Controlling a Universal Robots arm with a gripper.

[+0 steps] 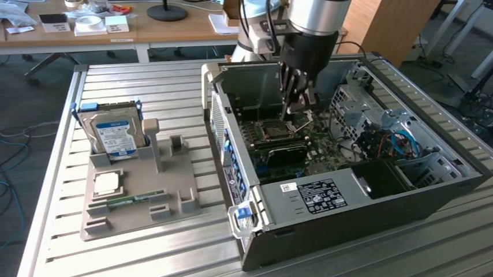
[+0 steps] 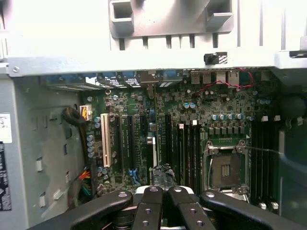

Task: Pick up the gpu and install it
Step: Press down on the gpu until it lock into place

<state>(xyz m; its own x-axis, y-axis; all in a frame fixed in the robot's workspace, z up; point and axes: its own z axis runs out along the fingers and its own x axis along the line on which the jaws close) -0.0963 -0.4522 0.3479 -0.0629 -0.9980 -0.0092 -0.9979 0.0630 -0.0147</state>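
Open computer case (image 1: 339, 190) lies on the table's right half, motherboard (image 2: 192, 129) inside. The gpu (image 1: 281, 151) stands upright in a board slot, mid-case. Gripper (image 1: 297, 107) hangs above the board, fingers (image 2: 148, 211) pressed together, holding nothing. Grey tray (image 1: 138, 199) at left holds hard drive (image 1: 114, 135), memory stick (image 1: 131, 201)

The exterior view looks down at an angle from off the arm, far enough back to take in the slatted table (image 1: 154, 254) and the open computer case (image 1: 362, 208). The wrist view looks from close above into the case. The 2 views share the motherboard (image 2: 158, 124).
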